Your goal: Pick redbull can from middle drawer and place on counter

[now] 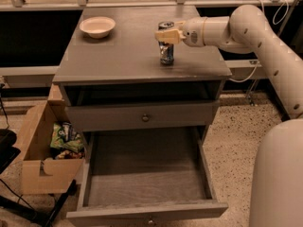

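Can [166, 53] stands upright on the desk [123, 46], placement nearly done. End effector [165, 35] is at its top; grip state I cannot tell. Next: let go and withdraw without tipping it.

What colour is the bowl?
Cream bowl, camera view; gripper at the redbull can on the counter.

1. The counter [123, 56] is finished in smooth, matt grey wood.
2. Wood grain is shown on the open drawer [142, 174] floor, near.
3. The redbull can [166, 56] is topped with shiny metal.
4. The gripper [166, 36], at the can's upper part, is cased in smooth cream plastic.
5. The cardboard box [35, 141], left, is matt.
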Controlling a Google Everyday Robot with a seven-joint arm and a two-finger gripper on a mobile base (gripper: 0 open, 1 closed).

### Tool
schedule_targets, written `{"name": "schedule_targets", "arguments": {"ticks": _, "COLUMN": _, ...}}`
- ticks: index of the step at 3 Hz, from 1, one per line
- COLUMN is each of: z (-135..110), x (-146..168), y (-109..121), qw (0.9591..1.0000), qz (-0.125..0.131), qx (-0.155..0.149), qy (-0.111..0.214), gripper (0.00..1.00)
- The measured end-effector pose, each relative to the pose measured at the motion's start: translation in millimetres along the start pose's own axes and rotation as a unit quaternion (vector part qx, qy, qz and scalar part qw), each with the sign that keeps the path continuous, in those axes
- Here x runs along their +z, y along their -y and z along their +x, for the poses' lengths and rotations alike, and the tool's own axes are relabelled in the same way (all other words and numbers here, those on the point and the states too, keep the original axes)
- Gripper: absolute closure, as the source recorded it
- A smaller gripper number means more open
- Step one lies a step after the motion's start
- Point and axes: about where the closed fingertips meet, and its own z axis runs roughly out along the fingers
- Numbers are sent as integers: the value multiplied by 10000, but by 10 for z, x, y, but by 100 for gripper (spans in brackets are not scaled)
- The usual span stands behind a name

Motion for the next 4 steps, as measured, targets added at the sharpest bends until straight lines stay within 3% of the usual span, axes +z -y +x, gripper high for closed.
{"name": "schedule_targets", "arguments": {"ticks": 3, "z": 2, "x": 34, "y": -17, "qw": 10000, "qz": -27, "qx": 4, "qy": -2, "gripper": 5}}
{"name": "schedule_targets", "arguments": {"ticks": 4, "z": 5, "x": 50, "y": -26, "qw": 10000, "qz": -40, "qx": 5, "qy": -3, "gripper": 0}}
